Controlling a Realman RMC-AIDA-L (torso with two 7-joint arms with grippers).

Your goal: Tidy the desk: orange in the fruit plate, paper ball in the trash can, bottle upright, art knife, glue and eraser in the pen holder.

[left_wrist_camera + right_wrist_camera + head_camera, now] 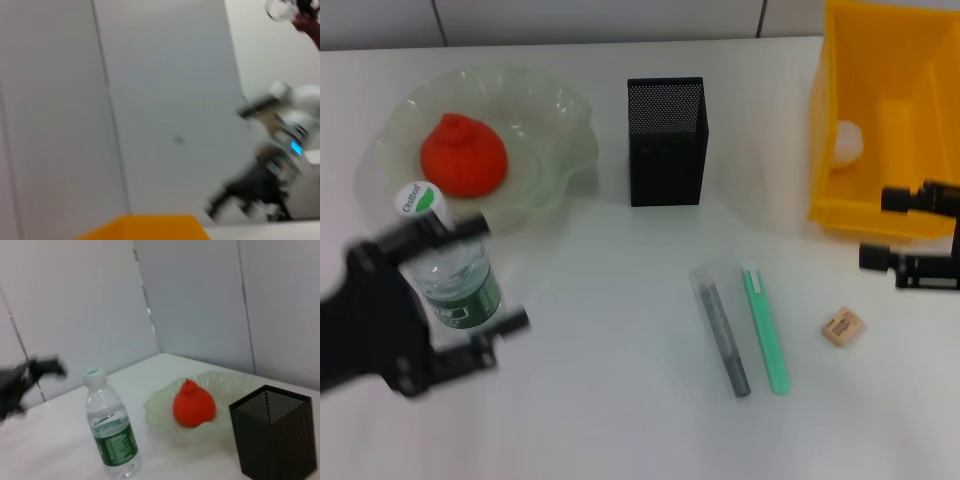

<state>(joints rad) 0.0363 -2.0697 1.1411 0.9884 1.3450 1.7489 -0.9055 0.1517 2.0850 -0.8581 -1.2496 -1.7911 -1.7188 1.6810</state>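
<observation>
Upright, clear ribbed plastic bottle [455,275] beside ruffled translucent fruit plate [560,130].

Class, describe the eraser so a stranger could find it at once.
Start at the yellow trash can on the table's right side. Just in front of it lies the eraser, right of the green art knife. It is the only small beige block; its neighbours are long sticks.

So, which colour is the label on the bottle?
Dark green, on the clear bottle; it shows best in the right wrist view.
</observation>
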